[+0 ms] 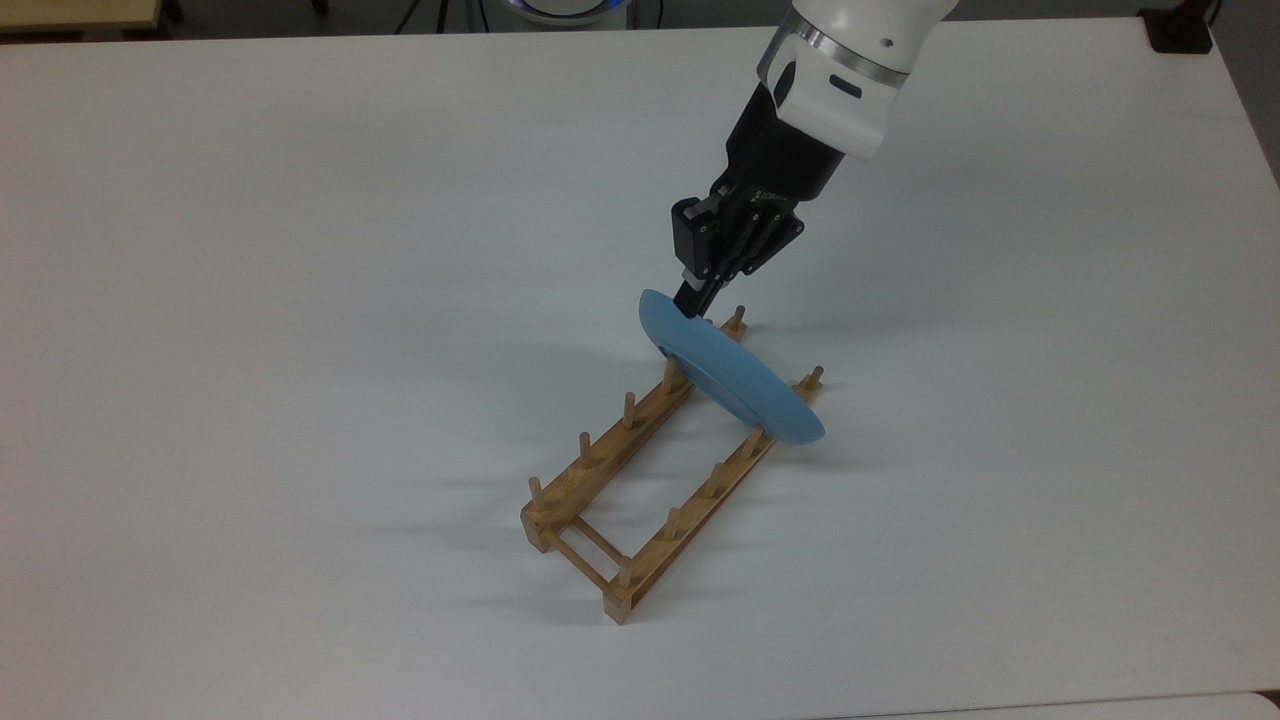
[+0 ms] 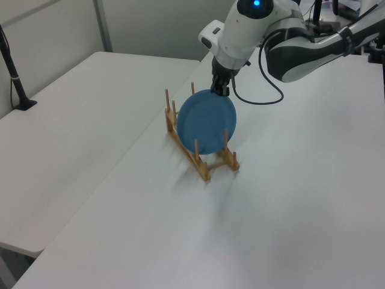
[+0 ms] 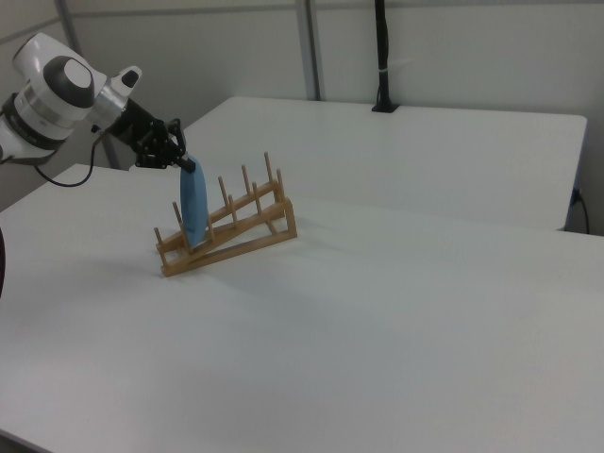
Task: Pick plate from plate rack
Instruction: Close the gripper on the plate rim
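Note:
The light-blue plate (image 1: 735, 385) stands on edge between the pegs at the far end of the wooden plate rack (image 1: 600, 462). My gripper (image 1: 693, 298) comes down at a slant from the top view's upper right and is shut on the plate's upper rim. In the left view the plate (image 2: 206, 122) faces the camera inside the rack (image 2: 203, 170), with the gripper (image 2: 220, 90) at its top edge. In the right view the plate (image 3: 192, 215) shows edge-on at the left end of the rack (image 3: 241, 247), below the gripper (image 3: 188, 167). That rack stands upright there.
The rack rests on a wide white table (image 1: 300, 300). A second white table (image 2: 72, 120) adjoins it, with a black post (image 2: 15, 78) on it. The arm's cable (image 2: 258, 78) loops near the wrist. A black pole (image 3: 382, 57) stands at the far table's back.

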Robot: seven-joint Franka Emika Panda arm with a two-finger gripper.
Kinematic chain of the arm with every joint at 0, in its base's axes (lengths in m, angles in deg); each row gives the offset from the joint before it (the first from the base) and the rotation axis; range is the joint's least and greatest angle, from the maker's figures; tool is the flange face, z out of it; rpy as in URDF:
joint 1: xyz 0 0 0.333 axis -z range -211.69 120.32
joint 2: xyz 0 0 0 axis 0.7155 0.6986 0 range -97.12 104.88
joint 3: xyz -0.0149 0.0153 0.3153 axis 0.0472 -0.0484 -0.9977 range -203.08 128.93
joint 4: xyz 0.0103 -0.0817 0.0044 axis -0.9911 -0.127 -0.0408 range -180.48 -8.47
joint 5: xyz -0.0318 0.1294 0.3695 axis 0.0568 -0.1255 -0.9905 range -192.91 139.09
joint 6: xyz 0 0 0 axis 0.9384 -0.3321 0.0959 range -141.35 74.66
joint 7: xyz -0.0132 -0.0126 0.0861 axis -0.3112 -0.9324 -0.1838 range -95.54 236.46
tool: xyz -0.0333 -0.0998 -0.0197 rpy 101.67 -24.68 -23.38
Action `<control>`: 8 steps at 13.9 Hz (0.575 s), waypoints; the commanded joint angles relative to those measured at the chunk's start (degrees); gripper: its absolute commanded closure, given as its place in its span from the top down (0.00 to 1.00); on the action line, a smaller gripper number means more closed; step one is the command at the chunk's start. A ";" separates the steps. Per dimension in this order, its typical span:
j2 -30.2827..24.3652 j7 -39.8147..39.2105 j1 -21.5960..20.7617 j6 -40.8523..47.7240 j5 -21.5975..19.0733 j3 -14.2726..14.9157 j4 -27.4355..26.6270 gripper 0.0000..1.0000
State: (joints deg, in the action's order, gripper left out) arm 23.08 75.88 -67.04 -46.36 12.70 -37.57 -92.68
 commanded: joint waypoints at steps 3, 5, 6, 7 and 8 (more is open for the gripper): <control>-0.57 1.08 -1.23 -0.75 1.35 0.58 -1.27 0.00; -0.57 1.00 -1.32 -0.75 1.35 0.58 -1.27 0.00; -0.57 1.00 -1.32 -0.75 1.35 0.58 -1.79 0.00; -0.57 1.00 -1.41 -0.75 1.35 0.58 -1.88 0.00; -0.74 1.00 -1.41 -0.66 1.35 0.58 -1.80 0.00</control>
State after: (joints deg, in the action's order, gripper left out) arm 23.15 75.88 -67.64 -46.36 12.74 -37.57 -93.27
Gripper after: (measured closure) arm 0.960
